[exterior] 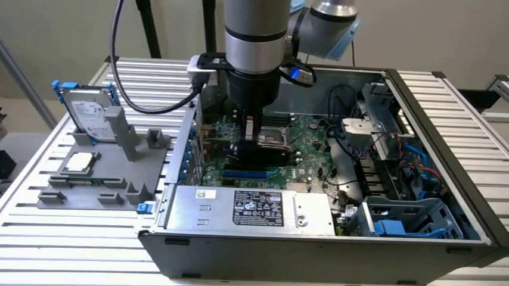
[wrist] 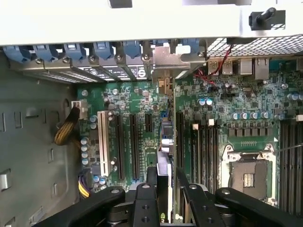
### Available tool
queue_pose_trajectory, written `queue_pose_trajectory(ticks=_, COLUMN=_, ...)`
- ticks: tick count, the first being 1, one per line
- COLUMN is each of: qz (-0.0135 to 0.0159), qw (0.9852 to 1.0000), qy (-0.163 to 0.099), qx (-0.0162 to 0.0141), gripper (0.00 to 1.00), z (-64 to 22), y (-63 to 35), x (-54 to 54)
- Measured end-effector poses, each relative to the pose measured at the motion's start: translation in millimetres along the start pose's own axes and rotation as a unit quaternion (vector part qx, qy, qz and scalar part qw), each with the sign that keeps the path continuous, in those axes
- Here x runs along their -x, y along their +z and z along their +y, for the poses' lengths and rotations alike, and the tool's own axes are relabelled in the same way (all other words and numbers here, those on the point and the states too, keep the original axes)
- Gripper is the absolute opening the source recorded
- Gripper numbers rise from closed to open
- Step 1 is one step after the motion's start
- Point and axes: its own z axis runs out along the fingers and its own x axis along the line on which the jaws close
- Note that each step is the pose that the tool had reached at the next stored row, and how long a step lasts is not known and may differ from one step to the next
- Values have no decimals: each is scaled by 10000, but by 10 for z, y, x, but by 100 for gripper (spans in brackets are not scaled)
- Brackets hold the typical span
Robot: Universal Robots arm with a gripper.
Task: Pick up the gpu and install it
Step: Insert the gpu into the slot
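- The gripper [wrist: 165,196], black jointed fingers closed on the gpu [wrist: 164,156], held the thin card edge-on and upright.
- The card stood over the green motherboard [wrist: 137,101] among long black slots, inside the grey steel computer case [exterior: 318,253].
- A silver hard drive [exterior: 89,116] stood at nine o'clock of the case in the exterior view.

The gripper [wrist: 165,189] clamps the gpu [wrist: 164,142] edge-on over the motherboard [wrist: 137,101].

A slatted metal table [exterior: 64,238] carries an open computer case [exterior: 318,244] beside a grey parts holder [exterior: 111,173].
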Motion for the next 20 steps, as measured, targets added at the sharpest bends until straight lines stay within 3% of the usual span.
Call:
queue_pose_trajectory(ticks=4, qz=-32, qw=10000, qy=-2, qx=-8, gripper=0, z=5, y=73, x=-3)
queue_pose_trajectory(ticks=9, qz=-98, qw=10000, qy=-13, qx=-4, gripper=0, z=3, y=125, x=-39)
queue_pose_trajectory(ticks=15, qz=-103, qw=9999, qy=-30, qx=1, gripper=0, z=2, y=131, x=-48)
queue_pose_trajectory(ticks=20, qz=-104, qw=9999, qy=-60, qx=37, gripper=0, z=1, y=138, x=-77)
